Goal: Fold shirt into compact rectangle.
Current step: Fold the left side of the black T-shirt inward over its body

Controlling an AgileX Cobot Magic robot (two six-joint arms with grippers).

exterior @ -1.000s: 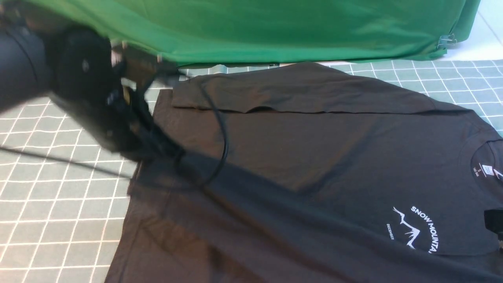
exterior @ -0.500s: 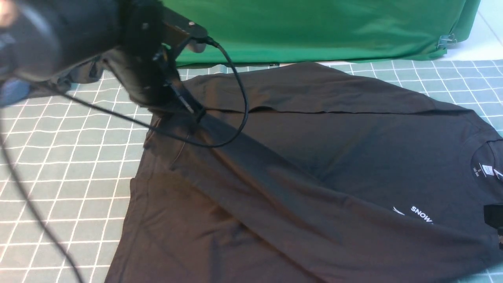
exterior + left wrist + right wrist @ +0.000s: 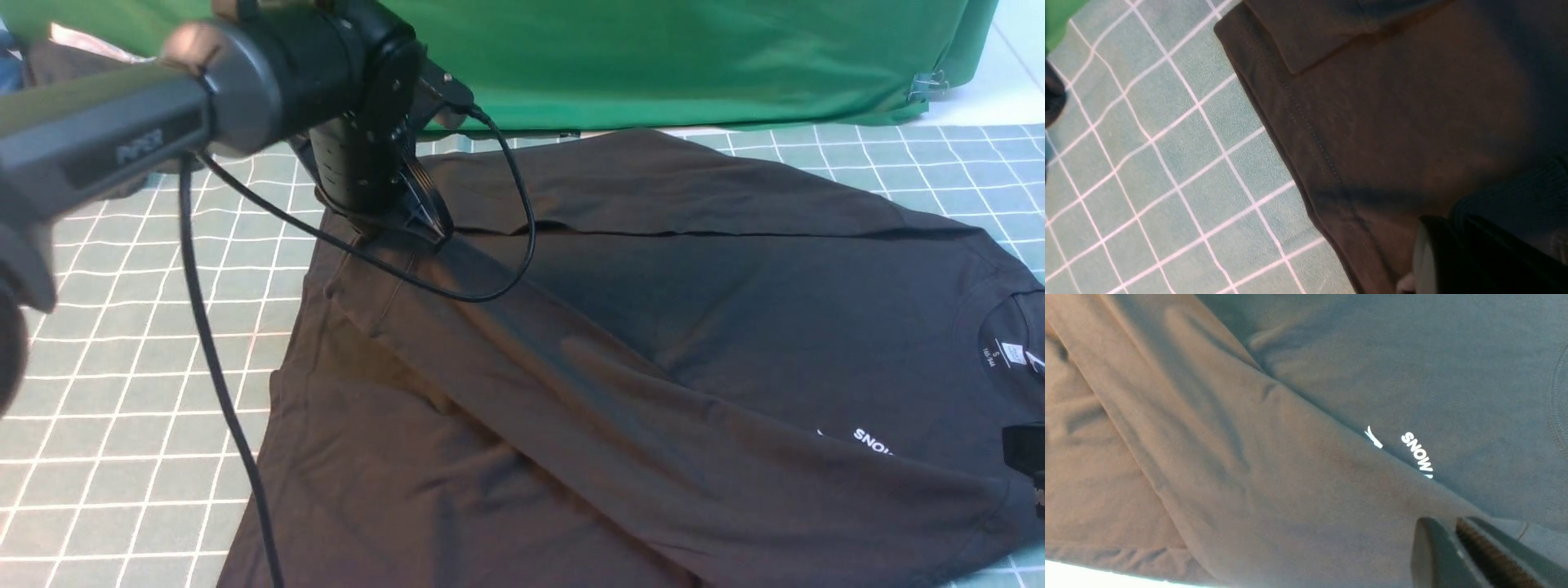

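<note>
Left gripper point(image 3: 431, 231) clamped on shirt point(image 3: 735, 310) sleeve, above shirt's hem corner; right gripper point(image 3: 1447, 528) beside shirt's print, jaw state unclear.

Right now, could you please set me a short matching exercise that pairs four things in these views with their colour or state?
Things:
1 shirt
2 backdrop cloth
3 mat
4 left gripper

Descriptions:
A green
B shut on the sleeve's end
C black
D teal with white grid lines

Pairs: 1-C, 2-A, 3-D, 4-B
</note>
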